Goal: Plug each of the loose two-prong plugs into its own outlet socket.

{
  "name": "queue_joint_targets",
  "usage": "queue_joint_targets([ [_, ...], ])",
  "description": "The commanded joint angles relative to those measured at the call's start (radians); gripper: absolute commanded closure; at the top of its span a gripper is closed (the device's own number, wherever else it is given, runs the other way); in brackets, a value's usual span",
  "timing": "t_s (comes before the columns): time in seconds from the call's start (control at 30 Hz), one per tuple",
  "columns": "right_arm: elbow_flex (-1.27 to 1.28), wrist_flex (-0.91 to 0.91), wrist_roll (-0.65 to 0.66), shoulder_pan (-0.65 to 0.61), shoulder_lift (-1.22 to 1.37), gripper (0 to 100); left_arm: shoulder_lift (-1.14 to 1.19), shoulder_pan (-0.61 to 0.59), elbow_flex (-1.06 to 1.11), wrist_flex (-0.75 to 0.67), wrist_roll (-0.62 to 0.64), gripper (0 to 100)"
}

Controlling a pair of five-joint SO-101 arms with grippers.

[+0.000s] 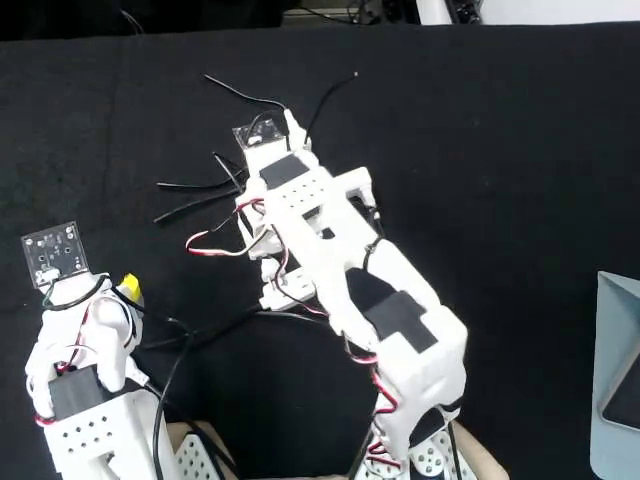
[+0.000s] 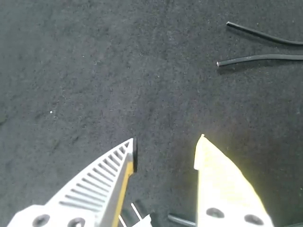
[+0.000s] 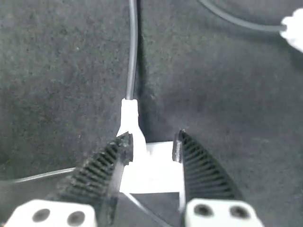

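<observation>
In the right wrist view, my right gripper (image 3: pixel 151 142) has its dark ribbed fingers (image 3: pixel 199 170) part open over a white plug body (image 3: pixel 151 172). A white neck (image 3: pixel 129 116) and a grey cable (image 3: pixel 133 47) lead away from it over the black cloth. A second white plug end (image 3: pixel 294 29) with its cable lies farther off. My left gripper (image 2: pixel 165 146) stands open just above the cloth; a white two-prong plug (image 2: pixel 138 215) shows low between its fingers, close to their base. In the high view the right arm (image 1: pixel 330 240) hangs over the table's middle and the left arm (image 1: pixel 85 340) sits at the front left.
Loose black cable ends (image 1: pixel 195 195) lie on the black cloth (image 1: pixel 500 150) left of the right arm, and two of them (image 2: pixel 258 56) lie ahead of the left gripper. A blue-grey container (image 1: pixel 618 380) stands at the right edge.
</observation>
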Motion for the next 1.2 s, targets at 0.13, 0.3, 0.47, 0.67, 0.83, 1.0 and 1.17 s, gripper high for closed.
queue_joint_targets([
  [0.13, -0.008, -0.025, -0.005, -0.034, 0.051, 85.8, -0.009, -0.001, -0.002, -0.026, 0.005, 79],
  [0.3, -0.002, -0.021, -0.008, -0.086, 0.054, 85.8, -0.009, -0.001, -0.002, -0.026, 0.005, 79],
  [0.47, 0.001, -0.009, -0.063, -0.123, 0.059, 85.8, -0.009, -0.001, -0.002, -0.026, 0.005, 79],
  [0.67, 0.002, 0.008, -0.091, -0.135, 0.077, 85.8, -0.009, -0.001, -0.002, -0.026, 0.005, 79],
  [0.83, -0.008, 0.008, -0.089, -0.135, 0.143, 91.8, -0.009, -0.001, -0.002, -0.026, 0.005, 79],
  [1.0, -0.058, 0.069, -0.086, -0.137, 0.119, 98.5, -0.009, 0.001, -0.002, -0.026, 0.005, 79],
  [1.17, -0.074, 0.086, -0.08, -0.133, 0.074, 98.5, -0.009, 0.001, -0.002, -0.026, 0.005, 79],
])
